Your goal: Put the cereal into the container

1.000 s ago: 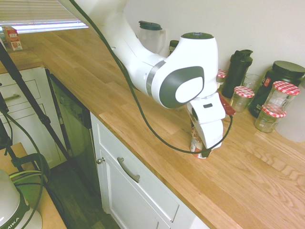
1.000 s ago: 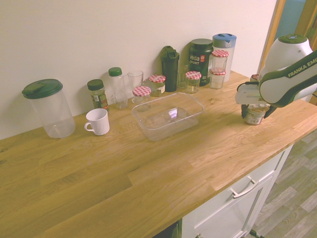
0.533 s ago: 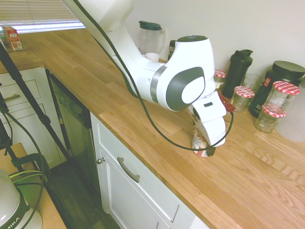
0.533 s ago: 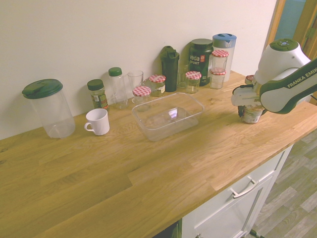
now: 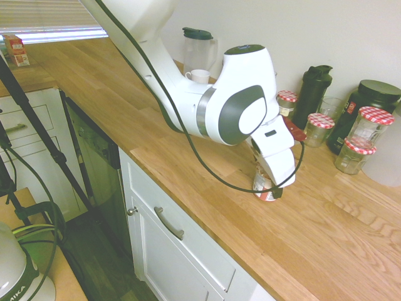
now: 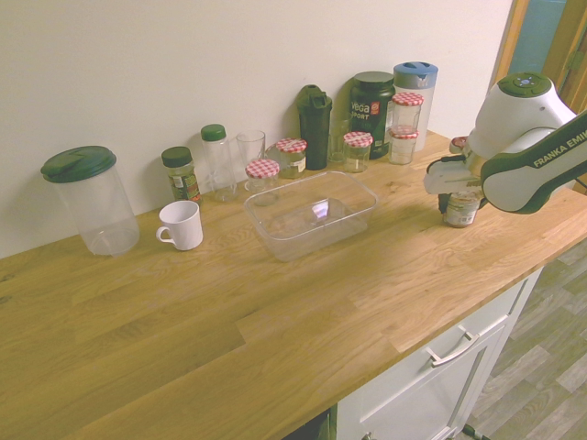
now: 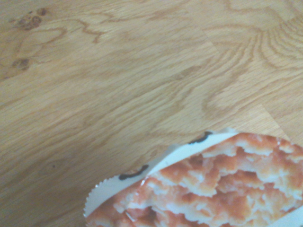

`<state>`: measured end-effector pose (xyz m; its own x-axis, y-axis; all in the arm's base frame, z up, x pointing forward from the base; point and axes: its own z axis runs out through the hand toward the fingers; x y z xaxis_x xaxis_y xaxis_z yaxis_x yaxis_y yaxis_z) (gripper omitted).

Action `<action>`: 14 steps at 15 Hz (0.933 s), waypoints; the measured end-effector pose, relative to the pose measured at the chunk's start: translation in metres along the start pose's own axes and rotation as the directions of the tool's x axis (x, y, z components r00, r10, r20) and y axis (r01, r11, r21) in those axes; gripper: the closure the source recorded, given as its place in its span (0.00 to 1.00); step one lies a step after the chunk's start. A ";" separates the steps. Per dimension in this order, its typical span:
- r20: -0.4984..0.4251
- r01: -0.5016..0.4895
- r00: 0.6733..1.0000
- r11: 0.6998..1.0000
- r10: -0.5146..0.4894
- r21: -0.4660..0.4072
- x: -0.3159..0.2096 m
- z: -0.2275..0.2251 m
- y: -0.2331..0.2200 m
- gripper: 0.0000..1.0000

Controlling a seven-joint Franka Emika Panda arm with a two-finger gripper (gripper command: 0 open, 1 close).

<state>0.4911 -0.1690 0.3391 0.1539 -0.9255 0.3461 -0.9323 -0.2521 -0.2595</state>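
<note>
The surface [image 6: 275,348] is smooth wood with visible grain, softly satin. The container [image 6: 316,240] is glossy clear plastic. The mug [image 6: 182,226] looks smooth and glossy, the cup's lid [image 7: 227,184] shiny, printed foil, and the drawer handle [image 5: 168,224] satin metal.

White glossy arm [image 5: 241,103], rounded housings. Dark grey-green oval patch on the joint, white oval inside it. Dark green round cap on top. Silver-grey ring around the forearm. Black cable [image 5: 188,141] along the outside. Dark band lettered "FRANKA EMIK…" in white. White hand casing [image 5: 274,150], small dark rectangle on it, red piece beside. Dark fingertips [image 6: 444,203].
</note>
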 end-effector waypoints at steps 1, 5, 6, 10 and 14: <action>-0.001 -0.001 1.000 1.000 0.001 0.008 -0.001 -0.002 -0.001 1.00; -0.018 0.010 1.000 0.995 -0.008 0.095 -0.015 -0.052 -0.012 1.00; -0.024 0.015 1.000 0.993 -0.012 0.118 -0.023 -0.074 -0.016 1.00; -0.066 0.052 0.997 0.988 -0.043 0.144 -0.071 -0.161 -0.046 1.00; -0.085 0.093 0.993 0.989 -0.083 0.119 -0.117 -0.187 -0.099 1.00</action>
<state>0.5044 0.0171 0.4927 0.2026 -0.8740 0.4416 -0.8683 -0.3689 -0.3317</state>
